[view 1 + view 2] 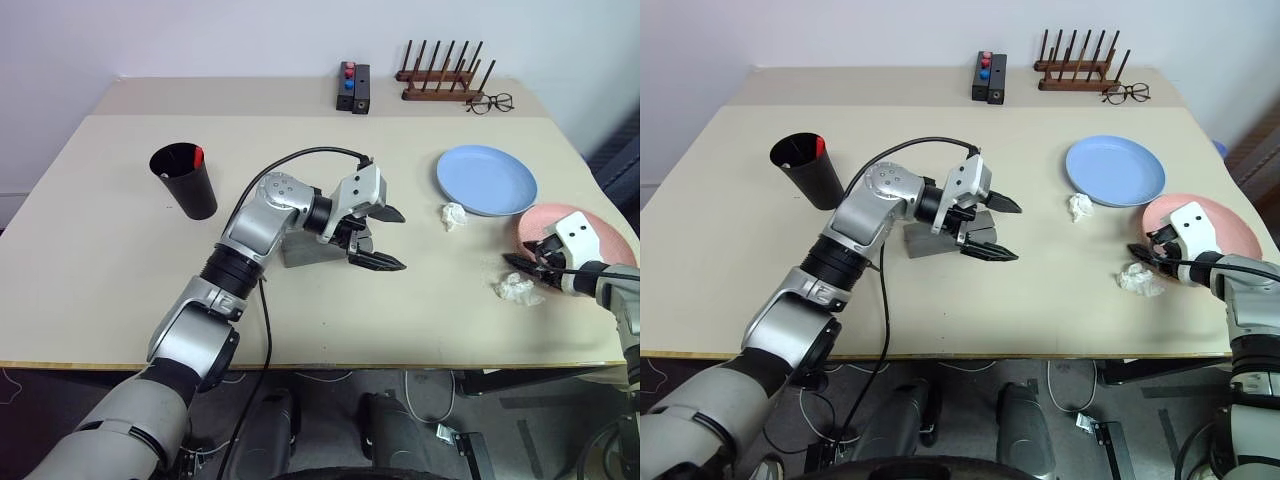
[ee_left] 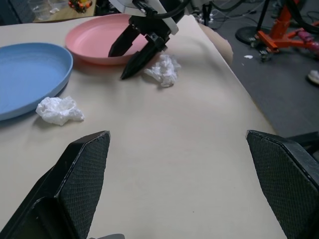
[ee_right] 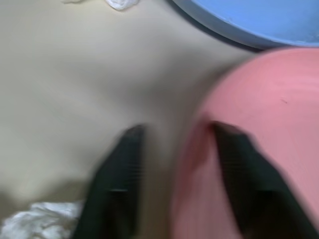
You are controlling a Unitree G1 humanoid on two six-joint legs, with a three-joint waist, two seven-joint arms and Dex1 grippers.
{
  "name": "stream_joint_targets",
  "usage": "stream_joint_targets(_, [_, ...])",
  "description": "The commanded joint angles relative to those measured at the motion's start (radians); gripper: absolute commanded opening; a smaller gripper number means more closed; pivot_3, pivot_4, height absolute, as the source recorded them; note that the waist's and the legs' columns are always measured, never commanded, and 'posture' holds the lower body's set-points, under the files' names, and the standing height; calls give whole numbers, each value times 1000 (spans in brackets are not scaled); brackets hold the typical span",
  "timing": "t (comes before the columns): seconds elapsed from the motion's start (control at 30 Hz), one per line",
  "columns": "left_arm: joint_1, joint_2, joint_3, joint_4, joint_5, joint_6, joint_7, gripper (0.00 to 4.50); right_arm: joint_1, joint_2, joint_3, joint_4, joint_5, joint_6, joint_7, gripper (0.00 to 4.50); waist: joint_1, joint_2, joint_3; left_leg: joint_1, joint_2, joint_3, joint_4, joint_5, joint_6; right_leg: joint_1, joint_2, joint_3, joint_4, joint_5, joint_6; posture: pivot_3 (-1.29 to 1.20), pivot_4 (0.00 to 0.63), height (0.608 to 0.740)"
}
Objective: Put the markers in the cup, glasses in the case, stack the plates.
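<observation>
The pink plate point(image 1: 590, 228) lies at the table's right edge, with the light blue plate point(image 1: 487, 180) just behind it. My right gripper point(image 1: 522, 264) has its two fingers still open around the pink plate's left rim, one over the plate and one on the table side point(image 3: 172, 164). My left gripper point(image 1: 400, 240) hangs open and empty over the middle of the table, pointing right. Behind its wrist sits the grey case point(image 1: 298, 250), mostly hidden. The black cup point(image 1: 188, 182) stands at the left with a red-capped marker point(image 1: 197, 157) inside. The glasses are at the back edge of the table.
Two crumpled white tissues lie near the plates, one beside the blue plate point(image 1: 455, 215) and one by my right gripper point(image 1: 517, 290). At the back edge stand a small black block point(image 1: 352, 87), a wooden rack point(image 1: 440, 80) and wire-framed eyeglasses point(image 1: 490, 103).
</observation>
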Motion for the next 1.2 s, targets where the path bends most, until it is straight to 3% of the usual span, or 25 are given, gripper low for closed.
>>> stream_joint_targets(0.03, [-23,-3,2,-33,-13,-21,-7,4500,-6,-4,-11,-9,-9,2,-13,127,-2,0,0,0,0,0,0,0,0,0,0,0,0,0,0,0,150,740])
stream_joint_targets(0.4, [-31,-18,2,-7,-10,-41,14,4500,13,-62,-27,-119,-76,0,-84,23,-4,0,0,2,0,0,0,0,0,2,0,0,-1,0,0,0,150,740])
stream_joint_targets(0.67, [-35,-21,8,24,-1,-53,49,4500,-208,-29,19,-94,-139,-131,-174,23,-18,1,1,2,0,0,-1,0,0,1,0,0,-1,0,0,0,150,740])
stream_joint_targets(1.2, [-17,45,29,-23,15,12,162,4500,-643,173,230,537,-319,-444,-217,23,-29,2,1,1,-1,0,-3,0,0,-1,0,0,0,0,0,0,150,740])
